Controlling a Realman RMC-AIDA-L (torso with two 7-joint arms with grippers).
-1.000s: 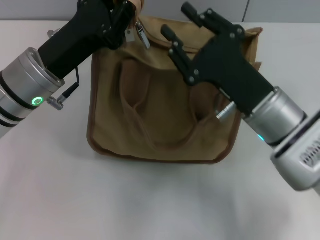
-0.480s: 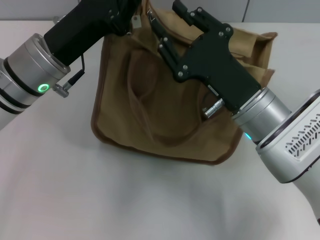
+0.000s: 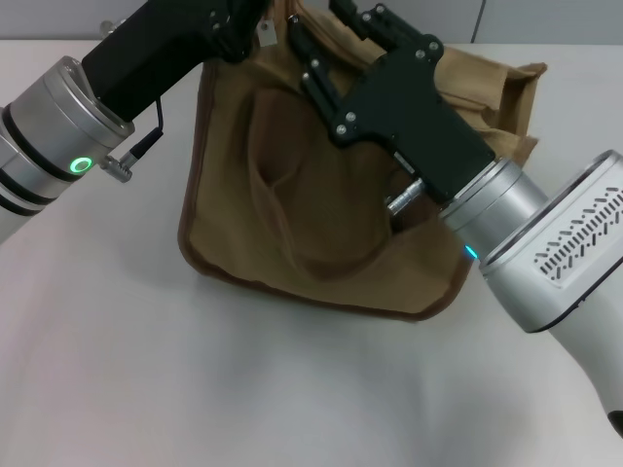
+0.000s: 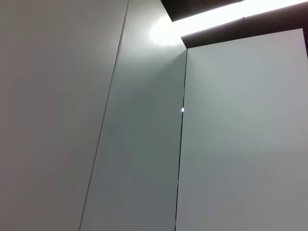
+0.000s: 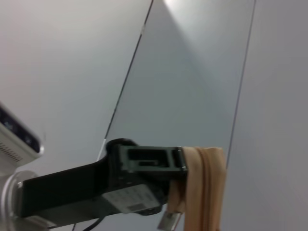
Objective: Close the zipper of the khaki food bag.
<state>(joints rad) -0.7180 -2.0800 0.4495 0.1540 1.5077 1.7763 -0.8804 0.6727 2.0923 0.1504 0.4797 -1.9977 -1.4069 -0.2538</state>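
Observation:
The khaki food bag (image 3: 321, 214) hangs tilted over the table, its brown-trimmed front and looped handles facing me. My left gripper (image 3: 251, 12) holds its top left corner at the upper edge of the head view. In the right wrist view that left gripper (image 5: 179, 162) is clamped on the tan zipper strip (image 5: 204, 192), with the silver pull tab (image 5: 168, 222) dangling below it. The tab (image 3: 265, 32) also shows just under the left fingers. My right gripper (image 3: 329, 29) is open at the bag's top edge, right beside the left one. The zipper line itself is hidden in the head view.
A white table (image 3: 195, 389) lies under and in front of the bag. The right forearm (image 3: 506, 224) crosses over the bag's right half. The left wrist view shows only grey wall panels (image 4: 144, 144) and a ceiling light.
Both grippers have moved only a little. The bag's top left corner rose with the left gripper, tilting the bag. The right gripper slid left, closing in on the left gripper.

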